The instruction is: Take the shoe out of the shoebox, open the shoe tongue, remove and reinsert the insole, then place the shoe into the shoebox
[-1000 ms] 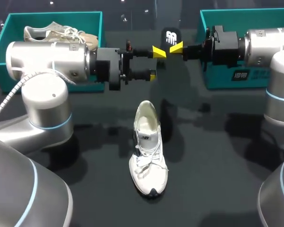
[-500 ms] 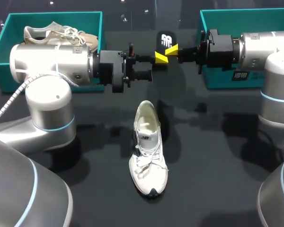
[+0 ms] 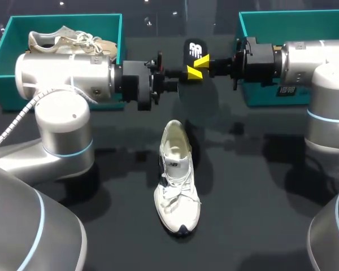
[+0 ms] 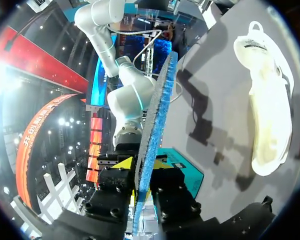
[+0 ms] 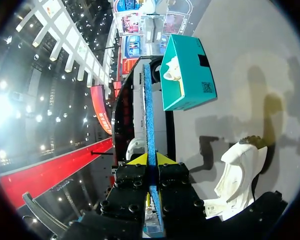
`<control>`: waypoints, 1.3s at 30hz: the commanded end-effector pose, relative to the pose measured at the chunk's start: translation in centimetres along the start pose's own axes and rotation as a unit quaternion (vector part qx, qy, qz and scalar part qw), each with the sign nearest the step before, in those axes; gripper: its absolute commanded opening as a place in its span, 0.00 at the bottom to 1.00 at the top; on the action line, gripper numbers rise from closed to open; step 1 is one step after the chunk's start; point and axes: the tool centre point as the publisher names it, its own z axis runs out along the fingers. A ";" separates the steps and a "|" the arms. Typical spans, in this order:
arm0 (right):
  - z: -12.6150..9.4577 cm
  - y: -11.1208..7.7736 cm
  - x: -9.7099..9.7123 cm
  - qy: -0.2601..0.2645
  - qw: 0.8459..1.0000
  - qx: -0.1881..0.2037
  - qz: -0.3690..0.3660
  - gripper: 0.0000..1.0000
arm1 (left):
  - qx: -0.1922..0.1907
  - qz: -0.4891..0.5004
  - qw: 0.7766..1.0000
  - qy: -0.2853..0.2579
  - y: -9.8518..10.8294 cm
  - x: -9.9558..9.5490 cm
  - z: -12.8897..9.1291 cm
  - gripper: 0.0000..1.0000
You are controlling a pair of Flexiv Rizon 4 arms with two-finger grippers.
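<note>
The black insole point(image 3: 195, 48) with a blue underside hangs in the air above the table's far middle. My right gripper point(image 3: 203, 63) is shut on its middle from the right. My left gripper point(image 3: 187, 73) meets it from the left, both fingers pressed on the same part. In the left wrist view the insole point(image 4: 157, 105) runs edge-on between that gripper's point(image 4: 141, 162) fingers. The right wrist view shows the insole point(image 5: 148, 110) clamped in its gripper point(image 5: 151, 159). The white shoe point(image 3: 178, 180) lies on the table below, toe towards the near edge, opening empty.
A teal shoebox point(image 3: 11, 34) at the far left holds a second, beige shoe point(image 3: 68, 39). Another teal shoebox point(image 3: 305, 25) stands at the far right behind my right arm. Dark bare table surrounds the white shoe point(image 4: 267, 110).
The left gripper's fingers have closed in from wide apart onto the insole. The right arm has carried the insole a little to the left, towards the left gripper.
</note>
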 end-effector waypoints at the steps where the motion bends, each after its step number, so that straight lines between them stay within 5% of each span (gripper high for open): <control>1: 0.3 0.0 -0.2 0.000 1.000 0.000 0.002 0.00 | 0.001 -0.002 1.000 0.000 0.2 0.0 0.5 0.00; 7: 0.1 -0.2 -0.2 0.001 1.000 -0.002 0.003 0.04 | 0.002 0.000 1.000 0.002 -0.1 -0.1 0.1 0.00; 9: -0.2 -0.4 -0.3 0.001 1.000 -0.004 0.002 0.48 | 0.001 0.002 1.000 0.004 -0.3 -0.3 -0.3 0.00; 10: -0.4 -0.4 -0.3 0.001 1.000 -0.005 0.001 0.98 | -0.002 0.004 1.000 0.006 -0.4 -0.4 -0.6 0.00; 30: -5.2 -3.4 -1.2 0.010 1.000 -0.012 -0.024 1.00 | -0.037 0.000 0.999 0.020 -3.6 0.3 -5.6 0.00; 39: -5.8 -3.7 -1.3 0.015 0.999 -0.020 -0.020 1.00 | -0.031 -0.128 0.991 0.012 -6.0 -0.8 -6.9 0.00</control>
